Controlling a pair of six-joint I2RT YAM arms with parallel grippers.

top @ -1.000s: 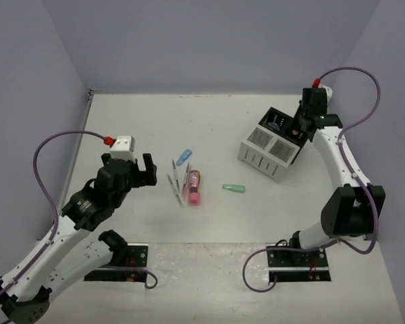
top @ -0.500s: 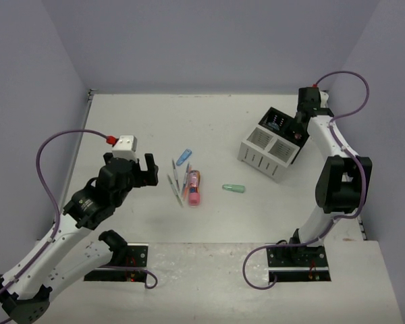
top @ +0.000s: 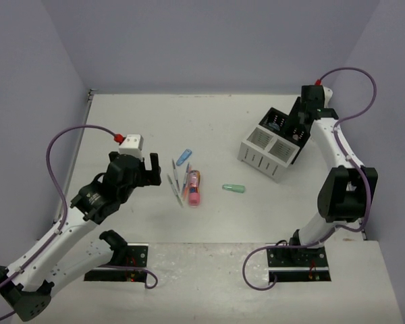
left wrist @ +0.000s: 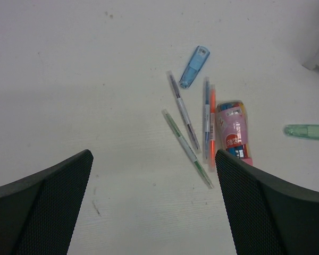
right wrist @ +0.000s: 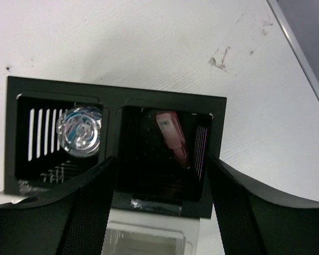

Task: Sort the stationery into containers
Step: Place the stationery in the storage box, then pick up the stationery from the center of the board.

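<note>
Loose stationery lies mid-table: a blue capsule (top: pixel 183 157) (left wrist: pixel 194 66), thin pens (top: pixel 175 183) (left wrist: pixel 184 116), a pink-orange cylinder (top: pixel 194 187) (left wrist: pixel 233 130) and a green capsule (top: pixel 233 188) (left wrist: pixel 308 131). My left gripper (top: pixel 140 172) (left wrist: pixel 154 207) hangs open just left of them, holding nothing. The containers (top: pixel 270 143) stand at the right, with a white half and a black half (right wrist: pixel 117 98). Over the black half my right gripper (top: pixel 295 128) (right wrist: pixel 159 212) is open. A pink capsule (right wrist: pixel 171 135) lies loose in the cell below it. The neighbouring cell holds a round disc (right wrist: pixel 81 133).
The white slatted half (top: pixel 263 150) (right wrist: pixel 149 239) faces the table's middle. Purple walls close in the left, back and right sides. Both arm bases (top: pixel 118 260) sit at the near edge.
My right gripper has opened above the black cell, and the pink capsule now lies free inside. The left arm has crept slightly toward the pens.
</note>
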